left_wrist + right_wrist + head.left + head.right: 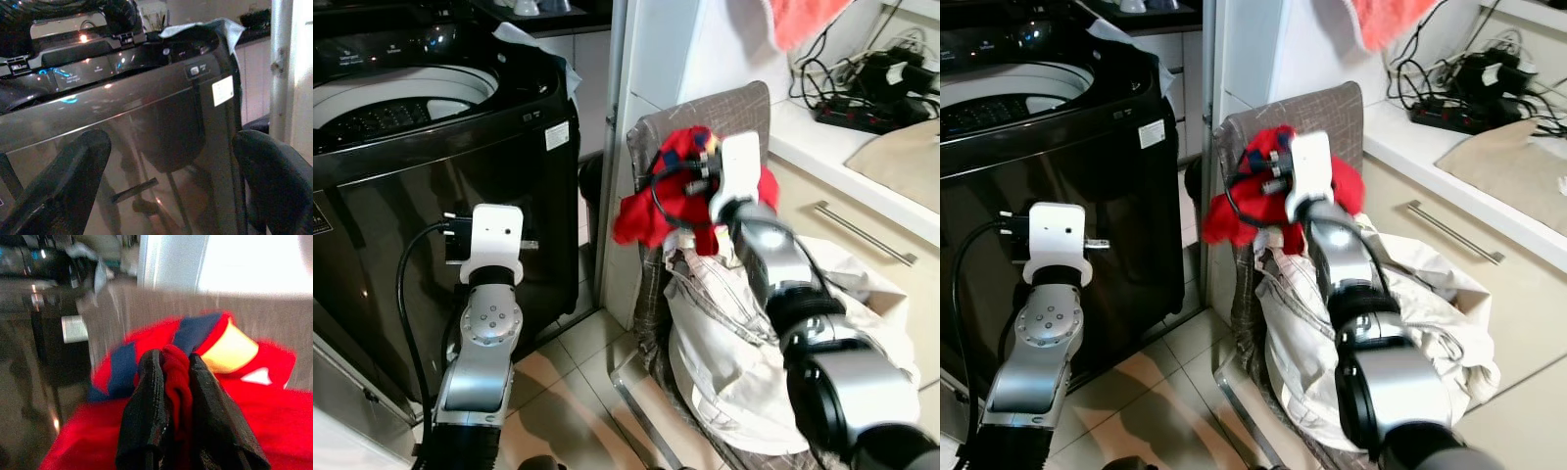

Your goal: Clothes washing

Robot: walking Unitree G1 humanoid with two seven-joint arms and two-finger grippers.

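My right gripper [176, 377] is shut on a fold of a red garment [646, 211] with blue stripes and a yellow patch. It holds the garment up in front of the brown chair back [729, 113]. Below it, a heap of beige clothes [724, 343] fills the chair seat. To the left stands the black top-loading washing machine [460, 166], its lid up and its drum [401, 98] showing. My left arm [494, 245] is raised in front of the machine's front panel. The left gripper [173, 176] is open, with nothing between its fingers.
A white counter [822, 147] with a drawer handle [862, 233] runs along the right, carrying a power strip and cables [862, 103]. An orange cloth [798, 20] hangs above. A white pillar [622, 98] stands between machine and chair. The floor is tiled [578, 392].
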